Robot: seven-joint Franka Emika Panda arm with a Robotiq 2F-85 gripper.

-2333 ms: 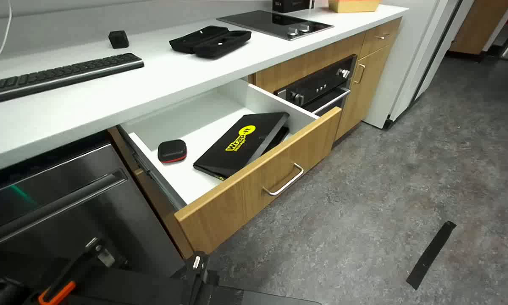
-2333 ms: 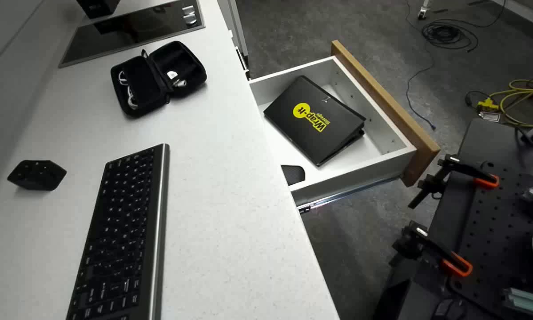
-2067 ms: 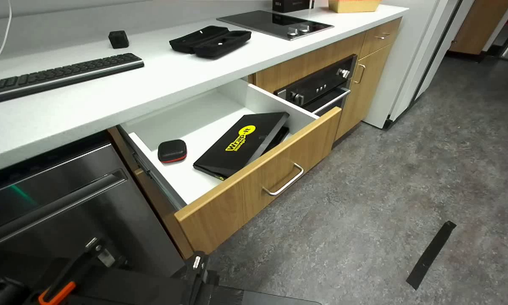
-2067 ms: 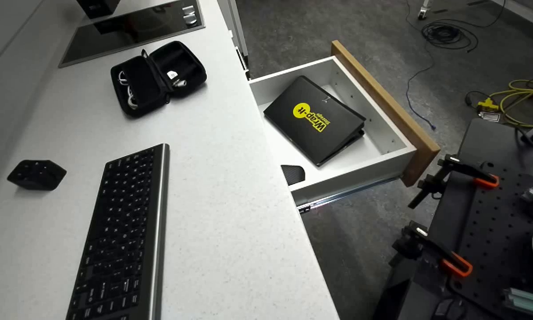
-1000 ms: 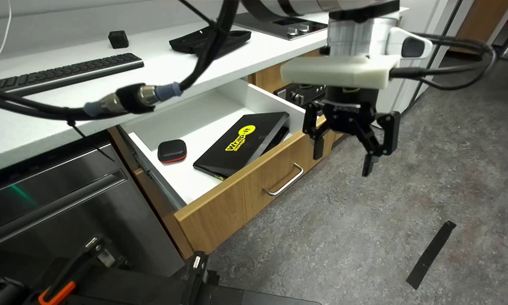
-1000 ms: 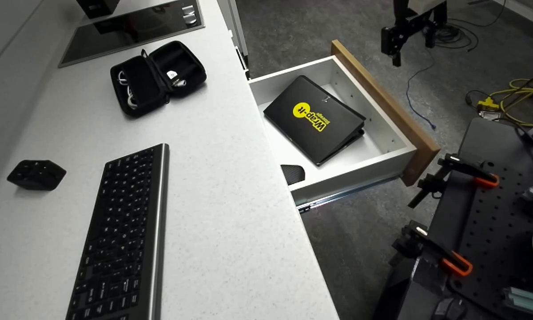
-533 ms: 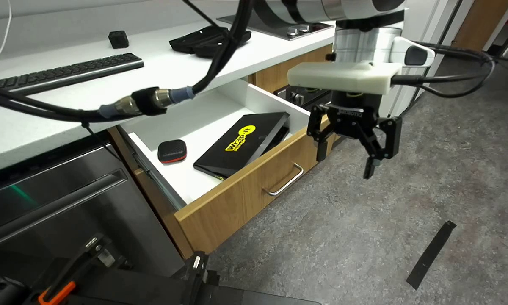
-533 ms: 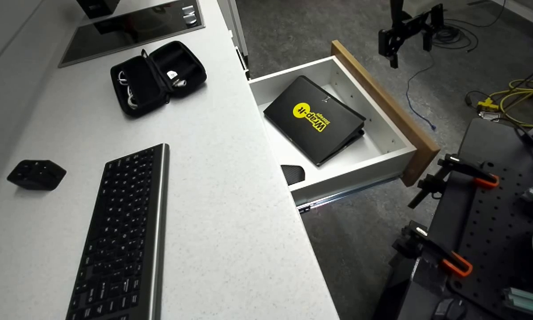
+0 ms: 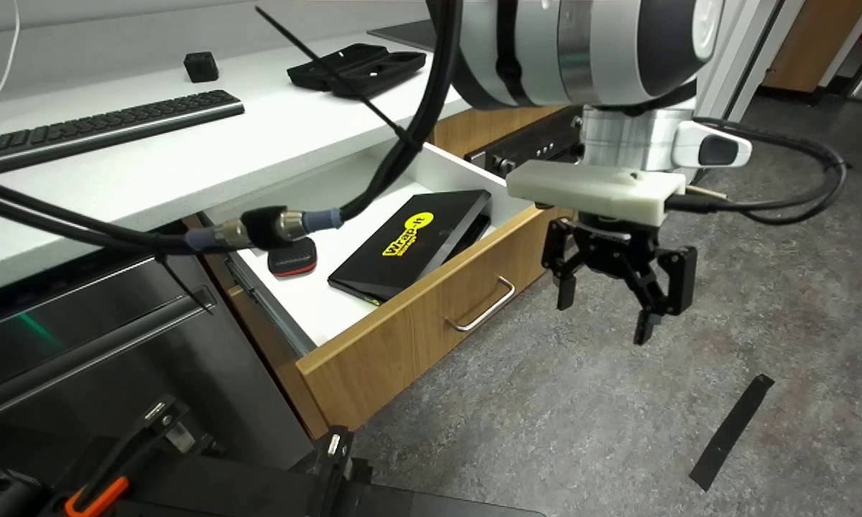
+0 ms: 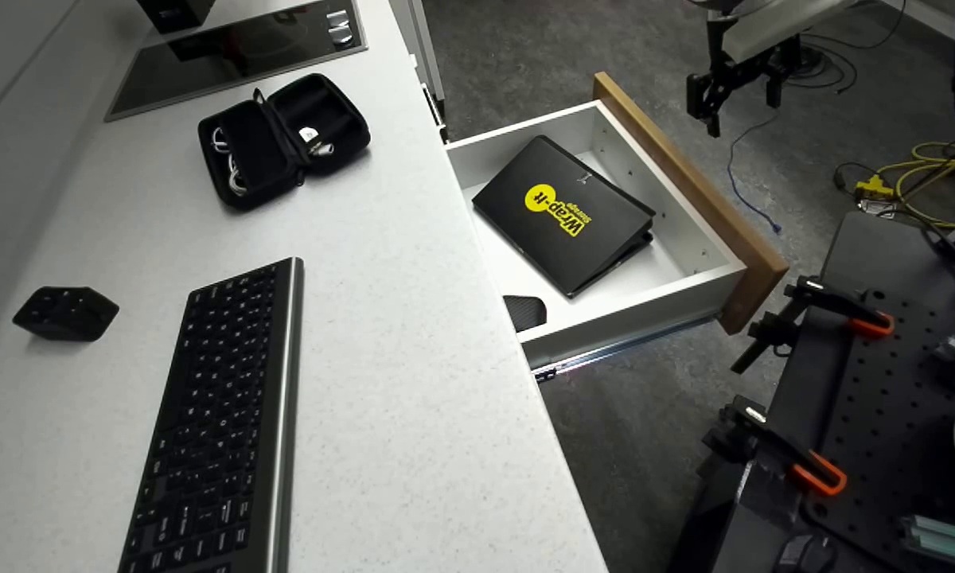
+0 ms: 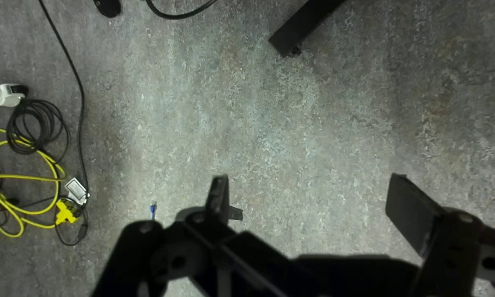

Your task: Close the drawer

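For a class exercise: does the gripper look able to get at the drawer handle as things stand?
Probably yes: the gripper hangs open outside the drawer front, and nothing visible stands between it and the handle, though depth is uncertain.

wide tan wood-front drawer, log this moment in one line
drawer: open | black two-finger gripper: open, empty, not touching drawer | flat black box: inside drawer

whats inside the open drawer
The drawer holds a flat black box with yellow lettering and a small black case with a red stripe. What is under or inside them is hidden. In an exterior view, a cable blocks part of the drawer.
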